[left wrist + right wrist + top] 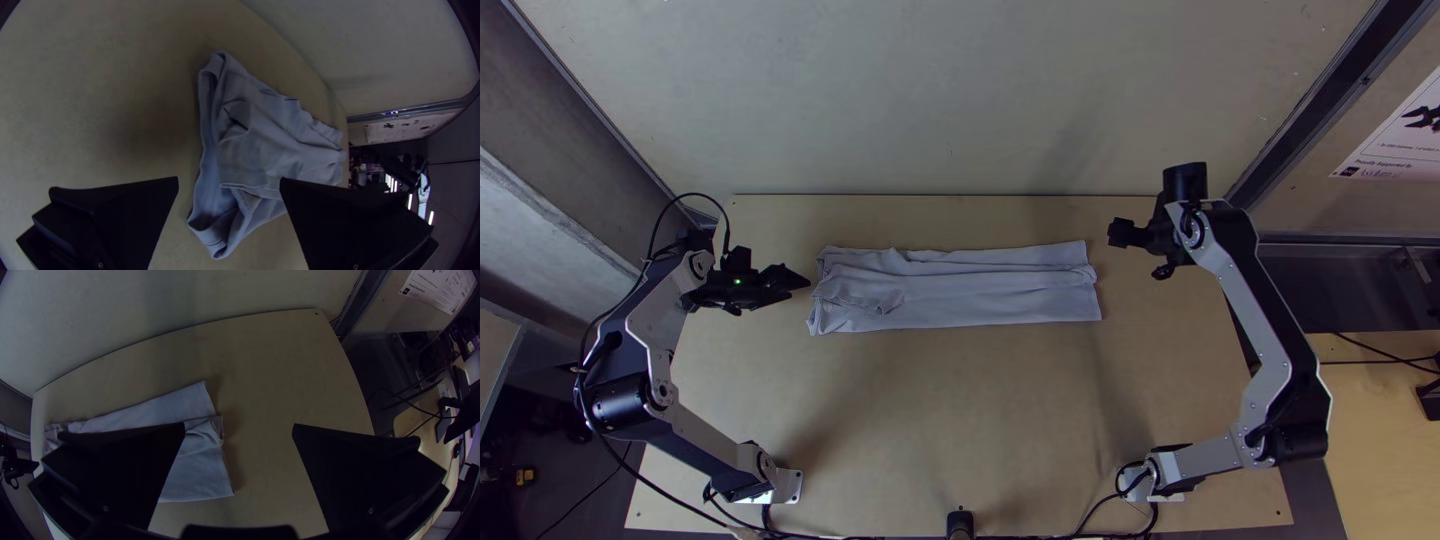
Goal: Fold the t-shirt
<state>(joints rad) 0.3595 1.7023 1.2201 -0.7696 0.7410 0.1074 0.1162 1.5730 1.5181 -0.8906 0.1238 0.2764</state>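
Lying in a long, narrow strip across the wooden table, the t-shirt shows stacked layers along its length. Defects noted: 1 rumpled flap near the end by the left arm, and creases along the far edge. The opposite end is straighter. The left gripper is released, its 2 fingers apart and gripping nothing, just beside the rumpled end. The right gripper is likewise unclenched and unloaded, clear of the other end. Lengthwise folding appears done; folding the strip shorter is judged outstanding. Principal risk: a shallow pinch at the rumpled end could take only the top layer, peeling the stack apart. Secondary risk: an off-centre grasp could skew the fold, and the loose flap could bunch inside it.
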